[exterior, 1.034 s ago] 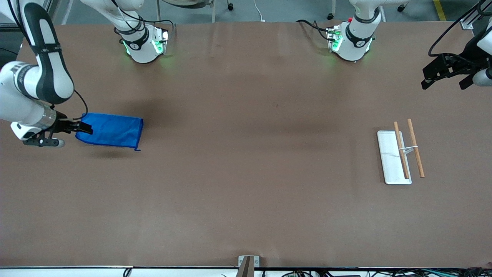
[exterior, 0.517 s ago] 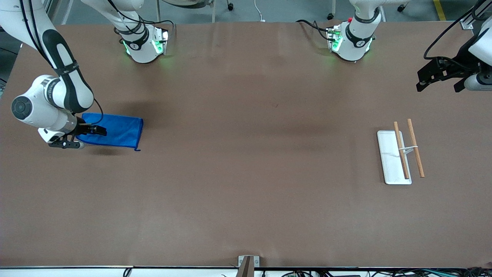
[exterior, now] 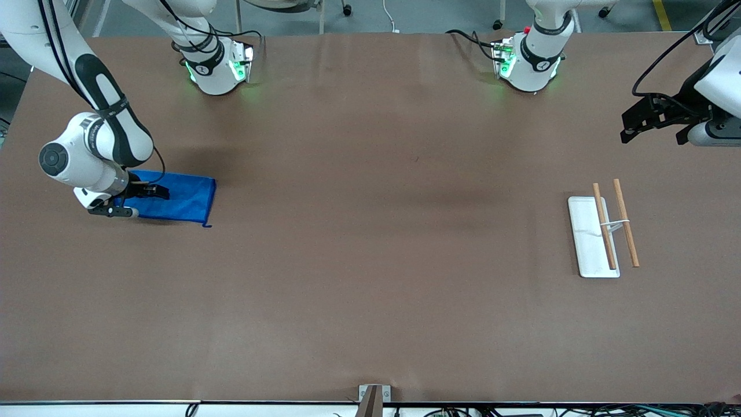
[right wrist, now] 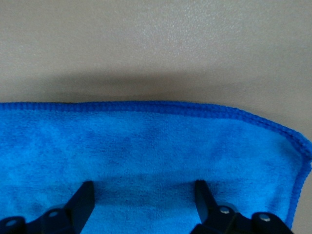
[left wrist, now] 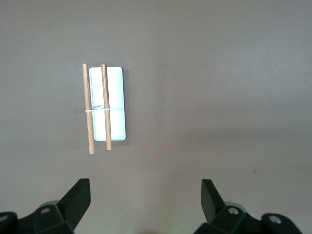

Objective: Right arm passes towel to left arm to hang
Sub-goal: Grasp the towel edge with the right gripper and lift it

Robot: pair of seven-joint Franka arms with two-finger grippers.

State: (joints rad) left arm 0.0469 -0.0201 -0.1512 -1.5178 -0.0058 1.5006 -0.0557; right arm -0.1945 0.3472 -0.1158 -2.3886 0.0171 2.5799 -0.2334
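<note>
Brown table covering [exterior: 370,260] spreads bare and flat under both arms, and at the right arm's end of it the right gripper [exterior: 151,191] is low over the towel [exterior: 185,200], its fingers parted with blue cloth showing between them and nothing yet held. That towel lies flat on the table, with its small loop tag [exterior: 206,225] at the corner nearest the front camera. To do this pick well, I judge the fingers should sink until both tips press into the pile, then close on a fold a little way in from the hem, so the cloth bunches firmly and does not slip free on the lift. From the right wrist view the spread fingertips [right wrist: 83,197] sit over the towel [right wrist: 146,151] just inside its stitched edge [right wrist: 161,106], a detail the front view is too distant to give. The front view shows the left gripper [exterior: 654,119] waiting in the air, over the left arm's end of the table. From the left wrist view its fingers [left wrist: 78,197] stand wide apart and empty above the white tray [left wrist: 116,105] with two wooden rods [left wrist: 96,107].
</note>
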